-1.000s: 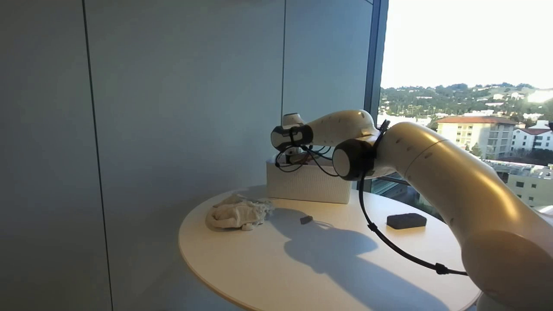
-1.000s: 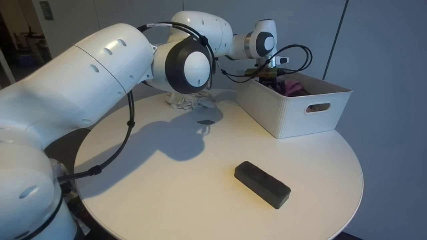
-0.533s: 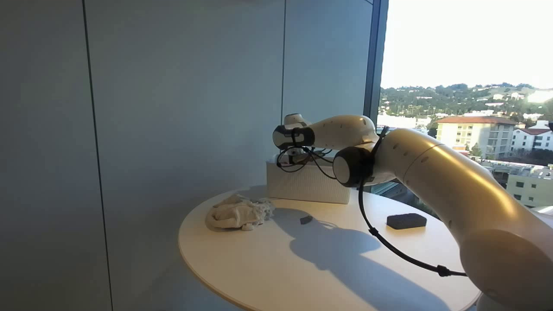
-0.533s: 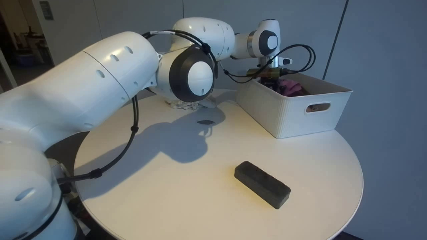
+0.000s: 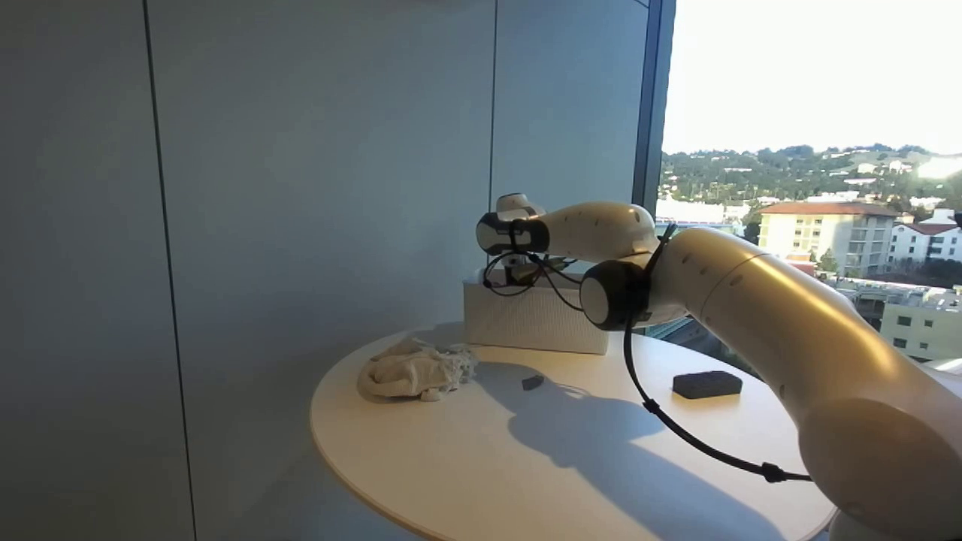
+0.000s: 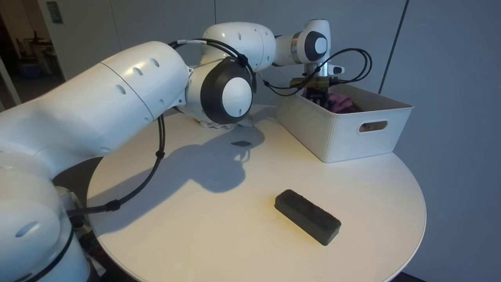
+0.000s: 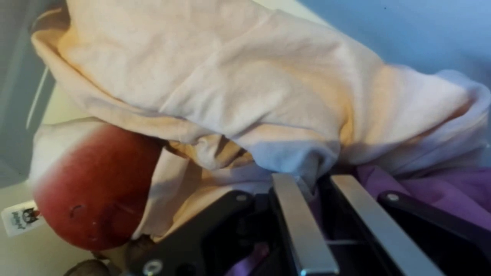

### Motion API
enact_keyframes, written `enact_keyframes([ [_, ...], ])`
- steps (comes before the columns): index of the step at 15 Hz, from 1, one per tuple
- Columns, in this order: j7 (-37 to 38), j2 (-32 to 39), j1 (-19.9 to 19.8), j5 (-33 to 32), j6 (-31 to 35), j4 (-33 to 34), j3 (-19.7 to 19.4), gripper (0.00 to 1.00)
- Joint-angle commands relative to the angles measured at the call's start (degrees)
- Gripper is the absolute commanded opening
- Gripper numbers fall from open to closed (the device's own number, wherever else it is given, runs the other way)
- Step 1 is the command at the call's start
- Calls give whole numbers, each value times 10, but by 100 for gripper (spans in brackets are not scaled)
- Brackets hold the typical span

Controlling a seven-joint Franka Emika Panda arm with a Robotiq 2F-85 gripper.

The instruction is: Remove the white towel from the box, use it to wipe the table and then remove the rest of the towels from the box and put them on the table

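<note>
White towel (image 5: 415, 374) is laid on the table (image 6: 219, 231), wiping unconfirmed; in the box (image 6: 337, 137), a pale towel (image 7: 245, 84) is pinched by the gripper (image 7: 312, 177), a purple towel (image 7: 448, 188) left.

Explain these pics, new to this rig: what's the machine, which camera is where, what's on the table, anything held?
It's a jointed robot arm with a two-fingered gripper. Two views look on from outside it; the close-up comes from its wrist. The round white table bears a white box, an off-white cloth, a dark block and a flat dark piece. The gripper reaches into the box, jaws close together at a fold of cream cloth; I can't tell if it's gripped. The close-up also shows purple cloth and a red rounded thing.
</note>
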Motion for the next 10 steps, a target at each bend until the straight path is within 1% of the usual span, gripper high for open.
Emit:
enact_keyframes([
  [1, -6, -18, -7, 4, -10, -4, 9, 11],
  [4, -3, -27, -9, 2, -4, 1, 7, 11],
  [6, 4, -37, -8, 0, 16, 1, 3, 11],
  [10, -15, -70, -11, -1, 49, 2, 5, 11],
])
